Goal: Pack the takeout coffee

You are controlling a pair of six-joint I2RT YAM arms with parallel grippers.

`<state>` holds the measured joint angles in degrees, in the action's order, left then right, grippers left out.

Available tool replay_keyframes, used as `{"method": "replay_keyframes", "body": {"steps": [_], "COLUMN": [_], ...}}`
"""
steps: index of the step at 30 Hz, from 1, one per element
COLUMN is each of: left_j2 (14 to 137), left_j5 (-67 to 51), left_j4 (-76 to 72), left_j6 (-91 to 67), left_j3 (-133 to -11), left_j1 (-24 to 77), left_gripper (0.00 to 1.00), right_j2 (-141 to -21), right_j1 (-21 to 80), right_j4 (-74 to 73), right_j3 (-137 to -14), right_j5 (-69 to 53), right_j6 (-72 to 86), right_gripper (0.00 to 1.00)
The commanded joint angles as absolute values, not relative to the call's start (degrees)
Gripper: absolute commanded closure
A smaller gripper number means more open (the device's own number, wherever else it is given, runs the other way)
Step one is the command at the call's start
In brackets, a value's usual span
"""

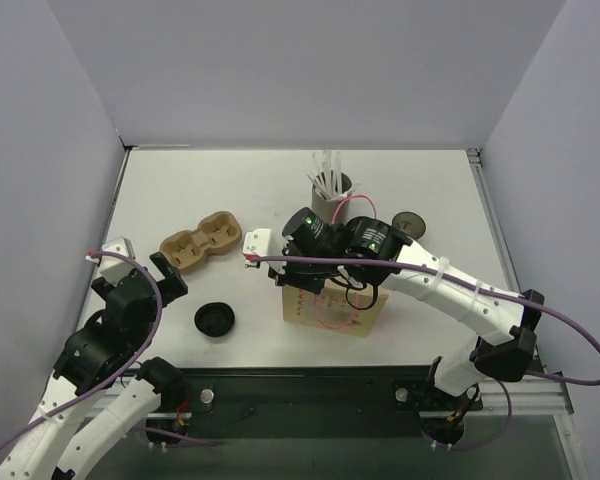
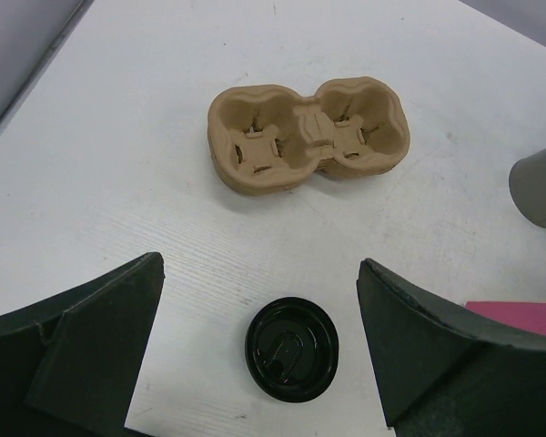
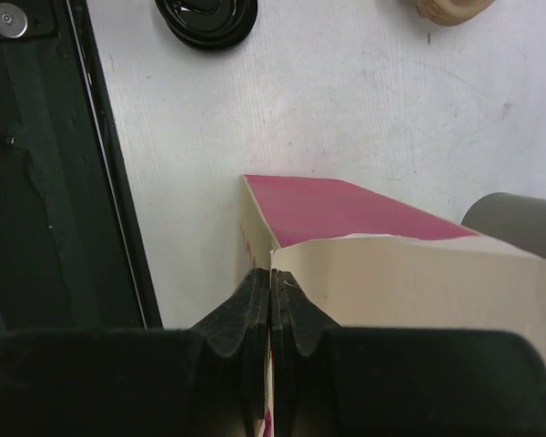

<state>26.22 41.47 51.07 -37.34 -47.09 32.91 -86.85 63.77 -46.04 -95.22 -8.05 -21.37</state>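
Note:
The takeout coffee, a small dark cup, stands at the back right, partly hidden by my right arm. A cream paper bag with a pink outer side stands near the table's front middle. My right gripper is shut on the bag's top rim, pinching the paper wall between its fingers. Over the left side of the table my left gripper hangs wide open and holds nothing. A loose black lid lies flat well below its fingers and to their right.
A brown two-cup pulp carrier lies left of centre, beyond the lid. A grey holder with white straws stands behind the bag. The table's black front rail runs close to the bag.

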Motion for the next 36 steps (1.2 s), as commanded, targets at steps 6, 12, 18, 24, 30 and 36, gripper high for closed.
{"method": "replay_keyframes", "body": {"steps": [6, 12, 18, 24, 30, 36], "left_j2": [27.5, 28.0, 27.7, 28.4, 30.1, 38.2], "left_j5": [41.2, 40.8, 40.4, 39.3, 37.8, 35.8], "left_j4": [49.7, 49.5, 49.1, 48.6, 48.9, 49.2], "left_j6": [-36.6, -36.3, -36.2, -35.5, -35.5, -35.5], "left_j3": [-48.3, -48.3, -48.0, -47.7, -49.6, -54.4], "left_j1": [32.7, 32.7, 32.7, 32.8, 32.8, 32.7], "left_gripper": [0.03, 0.03, 0.03, 0.03, 0.05, 0.05], "right_j2": [-86.8, -87.1, -87.3, -87.6, -86.8, -82.0], "right_j1": [64.3, 64.2, 64.4, 64.3, 64.1, 64.2], "right_j4": [-45.5, -45.9, -46.8, -47.1, -46.1, -38.1], "right_j3": [-96.4, -96.9, -97.1, -98.0, -101.9, -99.6], "right_j5": [-13.0, -16.0, -21.3, -20.6, -11.3, 2.3], "right_j6": [-24.6, -26.9, -28.9, -30.5, -23.5, -12.4], "right_gripper": [0.96, 0.96, 0.96, 0.85, 0.54, 0.38]}}
